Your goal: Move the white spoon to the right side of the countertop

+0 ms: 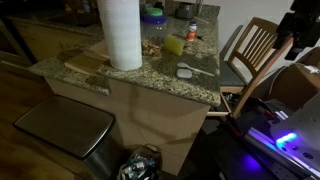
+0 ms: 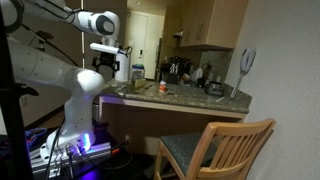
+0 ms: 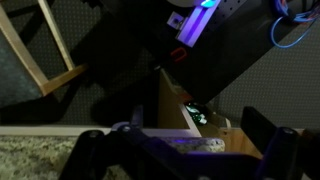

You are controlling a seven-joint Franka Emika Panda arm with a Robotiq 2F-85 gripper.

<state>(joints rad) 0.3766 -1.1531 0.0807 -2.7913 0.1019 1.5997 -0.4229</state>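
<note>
In the wrist view the gripper [image 3: 180, 158] is nearest. Its fingers [image 3: 90, 150] are spread wide with nothing between them, and a strip of countertop [image 3: 30, 165] shows at 7 o'clock. In an exterior view the gripper [image 2: 106, 66] hangs high by the slab's end. The spoon [image 1: 186, 71] lies flat near the countertop's front edge, with its handle pointing to 3 o'clock. Farther back, the sponge [image 1: 174, 45] sits at 11 o'clock from it and the roll [image 1: 121, 35] at 10 o'clock. The reach looks not yet begun. Come in above the spoon, turn the jaws across the thin handle, and descend almost to the granite before closing, since so flat a piece slips easily.
</note>
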